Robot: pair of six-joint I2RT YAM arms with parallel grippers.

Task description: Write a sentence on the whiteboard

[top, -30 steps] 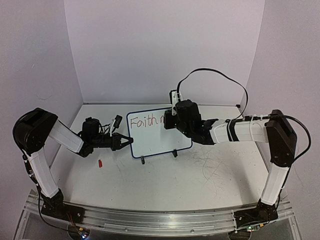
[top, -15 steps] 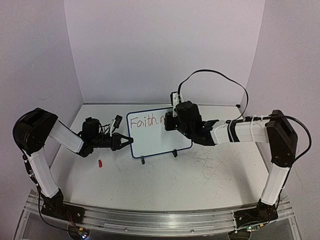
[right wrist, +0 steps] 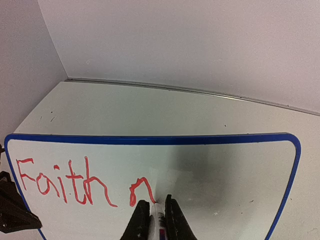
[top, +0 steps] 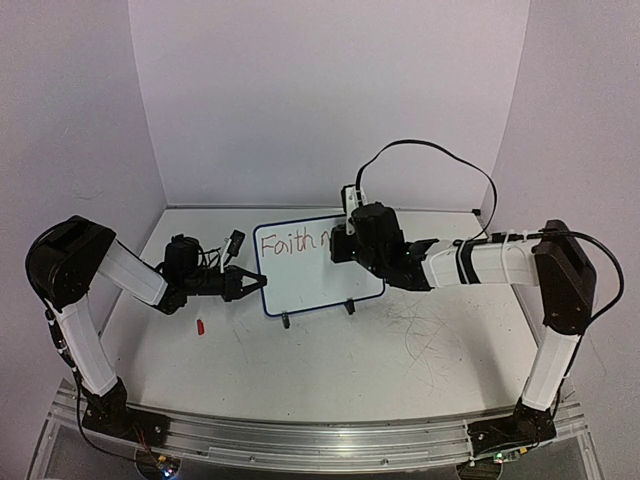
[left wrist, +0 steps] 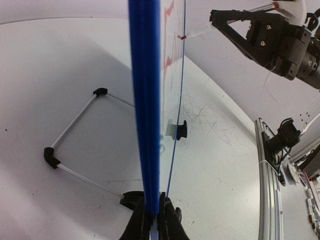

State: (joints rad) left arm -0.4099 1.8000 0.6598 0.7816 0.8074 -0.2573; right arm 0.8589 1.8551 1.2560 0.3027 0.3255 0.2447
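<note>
The whiteboard (top: 315,275) stands upright on its two feet mid-table, blue-framed. My left gripper (top: 258,283) is shut on its left edge; in the left wrist view the blue frame (left wrist: 146,100) runs edge-on up from between that gripper's (left wrist: 152,196) jaws. The sentence (right wrist: 65,186) reads "Faith n" in red along the top line (top: 290,241). My right gripper (right wrist: 156,201) is shut on a white marker (right wrist: 159,216). Its red tip touches the board at the foot of the "n". The left wrist view shows that tip (left wrist: 183,36) meeting the board face.
A small red marker cap (top: 200,326) lies on the table left of the board. A thin wire stand (left wrist: 70,145) with black corners props the board from behind. Faint scribble marks cover the tabletop (top: 420,335) to the right. Walls close the back and both sides.
My right gripper has shifted slightly down and right along the board with the marker. The left arm and the board have held still.
</note>
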